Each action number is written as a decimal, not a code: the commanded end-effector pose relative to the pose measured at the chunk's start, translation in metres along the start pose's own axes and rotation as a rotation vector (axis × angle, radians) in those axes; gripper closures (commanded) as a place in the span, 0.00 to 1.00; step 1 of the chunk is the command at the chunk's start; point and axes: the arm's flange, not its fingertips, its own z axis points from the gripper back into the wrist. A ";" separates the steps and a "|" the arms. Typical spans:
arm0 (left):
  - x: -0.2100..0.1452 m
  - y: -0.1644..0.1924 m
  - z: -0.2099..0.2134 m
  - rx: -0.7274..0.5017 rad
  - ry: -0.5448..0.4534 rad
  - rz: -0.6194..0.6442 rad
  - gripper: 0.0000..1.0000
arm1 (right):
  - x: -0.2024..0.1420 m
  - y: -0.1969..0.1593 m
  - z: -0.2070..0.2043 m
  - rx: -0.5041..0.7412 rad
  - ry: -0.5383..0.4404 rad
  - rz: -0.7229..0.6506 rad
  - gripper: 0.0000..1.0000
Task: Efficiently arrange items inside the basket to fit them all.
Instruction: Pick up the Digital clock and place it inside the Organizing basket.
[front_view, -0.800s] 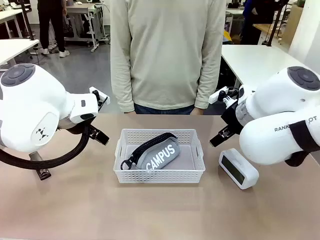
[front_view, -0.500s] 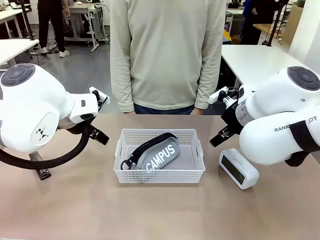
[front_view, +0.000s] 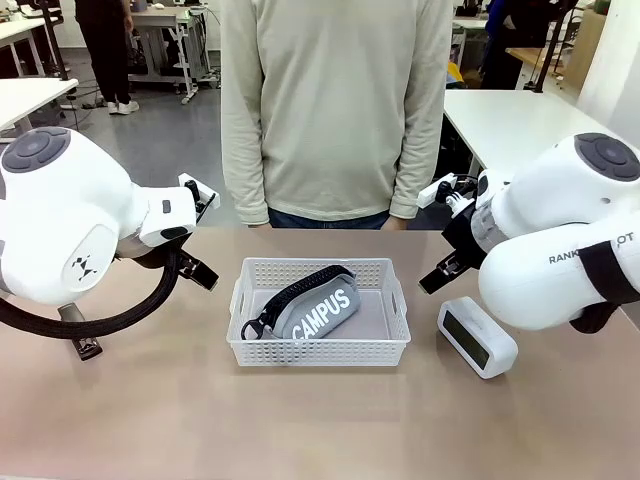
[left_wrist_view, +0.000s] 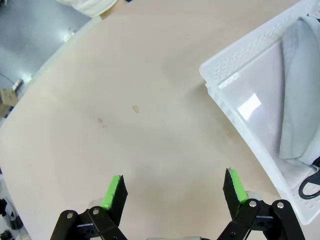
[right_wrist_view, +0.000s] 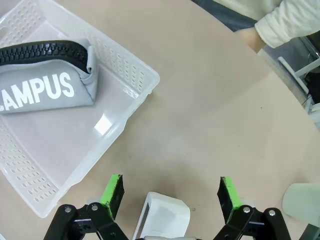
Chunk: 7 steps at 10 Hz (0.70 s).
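Note:
The white lattice basket (front_view: 240, 330) sits mid-table. Inside it the grey "CAMPUS" pouch (front_view: 318, 308) lies slanted, its black zipper on top. To the right of the basket, on the table, lies the white box with a screen (front_view: 477, 336). In the right wrist view my right gripper (right_wrist_view: 170, 191) is open above that box (right_wrist_view: 165, 212), with the basket (right_wrist_view: 142, 82) and pouch (right_wrist_view: 45, 85) to its upper left. A pale rounded thing (right_wrist_view: 302, 200), perhaps the cup, shows at the lower right corner. My left gripper (left_wrist_view: 175, 186) hangs open over bare table beside the basket (left_wrist_view: 235, 60).
A person in a light sweater (front_view: 335, 110) stands at the far edge, one hand (right_wrist_view: 250, 37) near the table edge. Both white arm bodies (front_view: 60, 220) (front_view: 560, 250) flank the basket. Bare tabletop lies in front of the basket and to its left.

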 end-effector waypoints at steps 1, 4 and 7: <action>0.000 0.000 0.000 0.000 0.000 -0.001 0.00 | 0.000 0.000 0.000 0.000 -0.001 -0.001 0.00; 0.000 0.000 0.000 0.000 0.000 -0.001 0.00 | 0.000 0.000 0.000 0.000 -0.001 -0.001 0.00; 0.000 0.000 0.000 0.000 0.000 -0.001 0.00 | 0.000 0.000 0.000 0.000 -0.001 -0.001 0.00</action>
